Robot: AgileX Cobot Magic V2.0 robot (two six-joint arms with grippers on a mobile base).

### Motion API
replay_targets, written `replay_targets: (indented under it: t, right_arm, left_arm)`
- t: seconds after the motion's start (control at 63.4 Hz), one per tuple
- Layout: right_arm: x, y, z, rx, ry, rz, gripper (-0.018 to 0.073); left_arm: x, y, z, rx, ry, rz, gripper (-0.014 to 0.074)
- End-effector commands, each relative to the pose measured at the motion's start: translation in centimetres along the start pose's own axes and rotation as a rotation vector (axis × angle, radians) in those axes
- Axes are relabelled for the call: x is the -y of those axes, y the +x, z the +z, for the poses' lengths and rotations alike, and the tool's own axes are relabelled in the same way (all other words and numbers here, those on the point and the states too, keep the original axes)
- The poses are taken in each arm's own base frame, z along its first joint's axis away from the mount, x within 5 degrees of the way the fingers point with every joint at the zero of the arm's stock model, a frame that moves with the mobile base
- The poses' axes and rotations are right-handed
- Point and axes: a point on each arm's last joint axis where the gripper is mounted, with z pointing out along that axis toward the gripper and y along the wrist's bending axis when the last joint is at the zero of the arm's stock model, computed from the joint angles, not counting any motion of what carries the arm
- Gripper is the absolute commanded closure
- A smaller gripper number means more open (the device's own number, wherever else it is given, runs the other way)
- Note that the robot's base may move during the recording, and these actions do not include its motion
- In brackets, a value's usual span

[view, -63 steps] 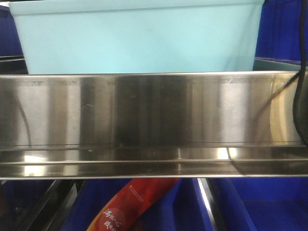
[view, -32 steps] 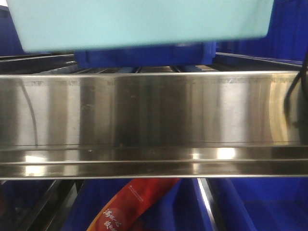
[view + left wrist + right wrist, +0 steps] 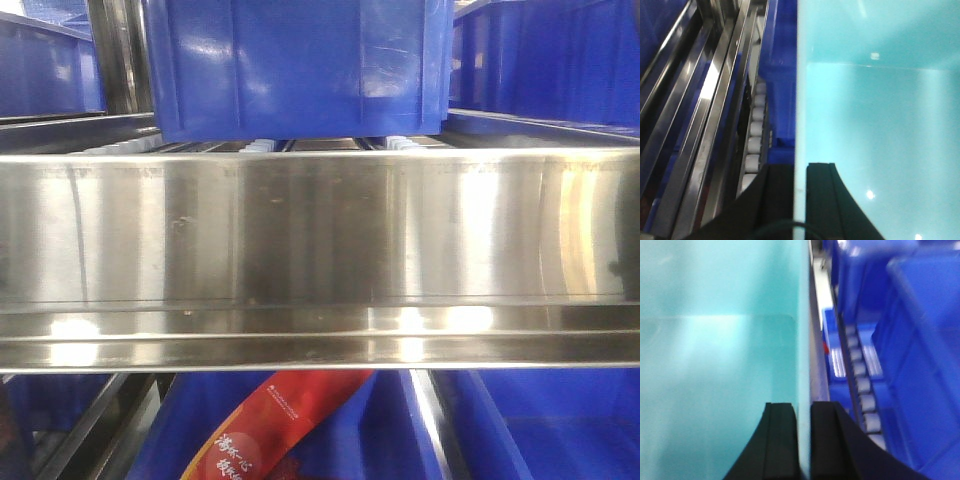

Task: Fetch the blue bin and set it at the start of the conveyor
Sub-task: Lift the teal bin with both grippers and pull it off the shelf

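The left gripper (image 3: 799,200) is being pressed nearly closed onto the left wall of the blue bin (image 3: 875,125), one finger inside, one outside. The right wall is being clamped likewise by the right gripper (image 3: 804,440). White rollers (image 3: 754,130) and dark blue crates (image 3: 920,340) are being seen just beside the bin.

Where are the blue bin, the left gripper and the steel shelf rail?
blue bin (image 3: 880,130), left wrist view, inner floor.
left gripper (image 3: 800,170), left wrist view, between fingertips.
steel shelf rail (image 3: 320,240), front view, front face.
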Motion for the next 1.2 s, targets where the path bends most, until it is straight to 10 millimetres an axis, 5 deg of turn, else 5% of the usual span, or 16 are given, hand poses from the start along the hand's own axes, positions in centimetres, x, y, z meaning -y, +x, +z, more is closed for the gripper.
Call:
replay_targets:
  t: [0.0,0.536,1.183]
  right_arm:
    - [0.1,-0.6,-1.1,0.047,-0.016,0.003,0.0712]
    - [0.4,-1.5,-2.5,0.090,-0.030,0.021,0.0712]
    - [0.4,-1.5,-2.5,0.089,-0.026,-0.039,0.0712]
  left_arm:
    - [0.3,-0.6,-1.2,0.044,0.040,-0.012,0.0708]
    - [-0.7,-1.1,-3.2,0.099,0.048,-0.025,0.0708]
    - [-0.7,-1.5,-3.2,0.139,0.049,-0.016,0.0708]
